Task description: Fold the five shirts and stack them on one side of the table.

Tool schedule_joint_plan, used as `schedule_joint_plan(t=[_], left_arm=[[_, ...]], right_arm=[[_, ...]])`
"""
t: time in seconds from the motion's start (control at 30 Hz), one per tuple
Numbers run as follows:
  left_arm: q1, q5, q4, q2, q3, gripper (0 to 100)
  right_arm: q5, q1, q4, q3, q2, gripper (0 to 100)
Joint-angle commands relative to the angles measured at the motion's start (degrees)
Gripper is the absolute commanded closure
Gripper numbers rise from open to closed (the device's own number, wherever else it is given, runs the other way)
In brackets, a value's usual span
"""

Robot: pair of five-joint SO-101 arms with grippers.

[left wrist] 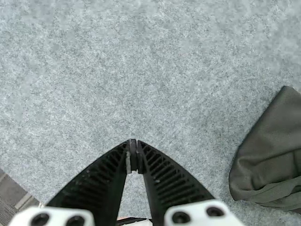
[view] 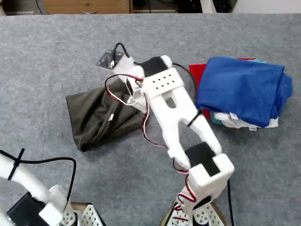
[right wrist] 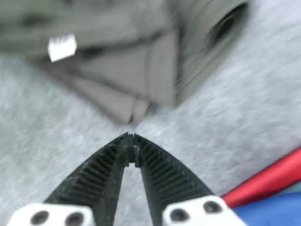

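**Item 1. Left gripper (left wrist: 132, 154).** Nearest the rig, at 7 o'clock on the table (view: 51, 52). Jaws are closed tip to tip with nothing between them. It hangs over bare grey felt, apart from the cloth.

**Item 2. Right gripper (right wrist: 130, 147).** Jaws are pressed together and empty. The tips are just beside an edge of the olive shirt; whether they touch it cannot be told.

**Item 3. Olive shirt (view: 94, 117).** Lies at 9 o'clock of centre as a loose, rumpled fold, well apart from the stack.
- Handling (judged): light and limp, and it grips the felt rather than sliding. Lifted by one point, it would likely sag and fall open.
- Hold (judged): pinch through all layers at a folded corner.
- A white tag (right wrist: 62, 47) shows among the folds.

**Item 4. Stack, at 3 o'clock.** Blue shirt (view: 240, 87) on top, with edges of a red shirt (view: 197, 73), a white shirt (view: 235, 122) and a teal shirt (view: 215, 119) beneath.

**Hidden.**
- The right arm (view: 171, 108) covers the olive shirt's 3 o'clock edge.
- The exact number of layers under the blue shirt is uncertain.
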State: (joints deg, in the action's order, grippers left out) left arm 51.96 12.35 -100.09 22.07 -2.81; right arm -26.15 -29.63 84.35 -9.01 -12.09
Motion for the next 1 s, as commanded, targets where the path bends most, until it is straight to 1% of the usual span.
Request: schedule_joint_plan(t=[0.0,0.2,0.4,0.5,0.57,0.67,0.87,0.97], left_arm=[[-1.7,0.5,-0.6,1.5,-0.2,98],[-1.8,0.5,-0.6,1.5,-0.2,98],[-1.7,0.5,-0.6,1.5,-0.2,98],[-1.7,0.5,-0.6,1.6,0.1,98],[-1.7,0.5,-0.6,2.0,1.1,98],[-1.6,0.5,-0.6,2.2,2.9,98],[-1.6,0.5,-0.6,1.6,2.7,98],[-1.6,0.6,-0.6,1.6,2.6,98]], right_arm=[[-0.3,-3.0,-4.5,-3.4,2.3,99.6],[-0.3,-7.9,-9.2,-13.1,-5.3,99.6],[-0.3,-12.2,-10.5,-26.2,-19.6,99.6],[-0.3,-13.1,-10.1,-33.1,-26.9,99.6],[-0.3,-13.0,-7.2,-37.3,-31.1,99.6],[-0.4,-12.2,1.5,-43.4,-35.4,99.6],[-0.6,-6.5,18.0,-52.3,-38.7,99.7],[-0.3,-2.1,18.2,-48.7,-36.8,99.7]])
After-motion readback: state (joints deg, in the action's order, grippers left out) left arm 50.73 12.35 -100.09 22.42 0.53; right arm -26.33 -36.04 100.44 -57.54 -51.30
